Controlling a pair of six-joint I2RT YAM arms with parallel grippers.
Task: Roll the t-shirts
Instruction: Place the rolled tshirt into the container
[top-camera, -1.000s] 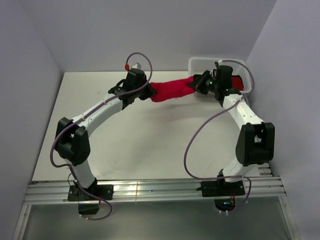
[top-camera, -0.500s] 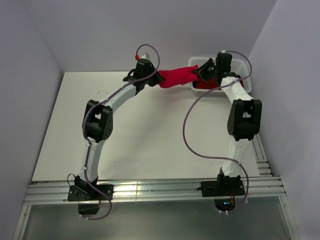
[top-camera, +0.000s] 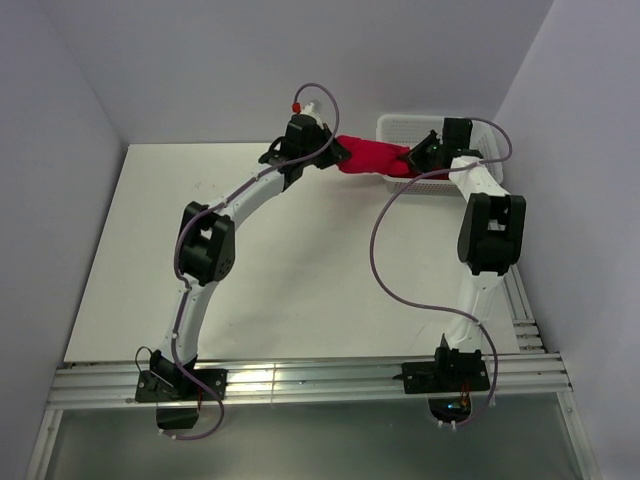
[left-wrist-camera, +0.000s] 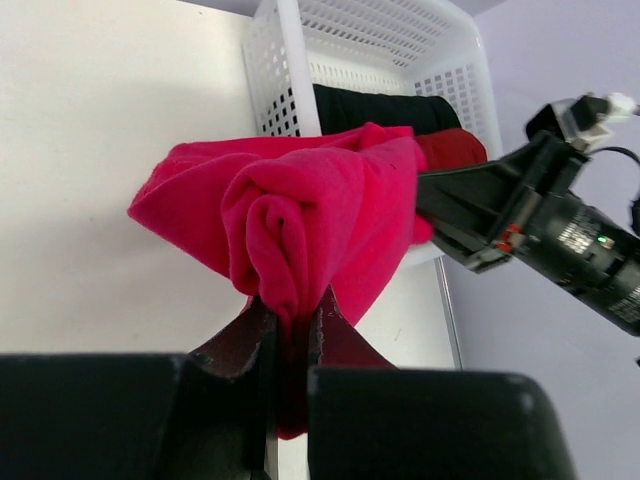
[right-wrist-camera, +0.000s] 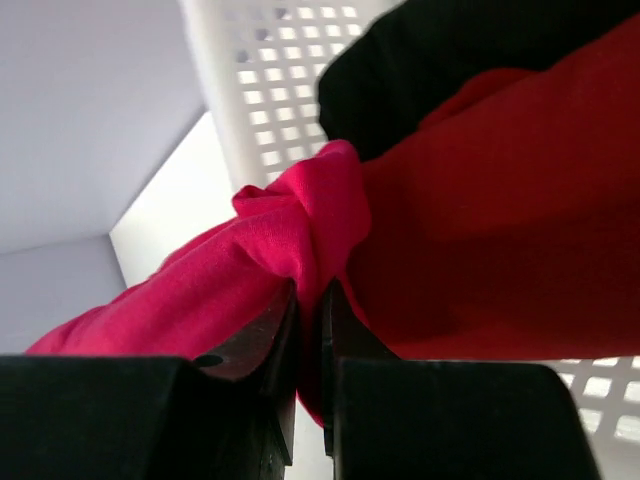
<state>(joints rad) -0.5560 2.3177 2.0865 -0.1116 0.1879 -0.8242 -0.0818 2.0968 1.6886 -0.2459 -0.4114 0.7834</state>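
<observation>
Left claw: my left gripper (top-camera: 331, 157) was clamped on one end of the pink t-shirt roll (top-camera: 368, 156).
Right claw: my right gripper (top-camera: 414, 162) pinched the other end.
Axis: the roll ran left to right between my claws, crossing the basket's (top-camera: 395, 121) left rim, my right arm nearer.
Inside: a black roll (left-wrist-camera: 380, 108) and a deeper red roll (left-wrist-camera: 452, 148).
Hidden: I couldn't tell whether the pink roll touched the rim.

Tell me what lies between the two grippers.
The rolled pink t-shirt spans from left gripper to right gripper, each shut on an end; the top view shows it.
</observation>
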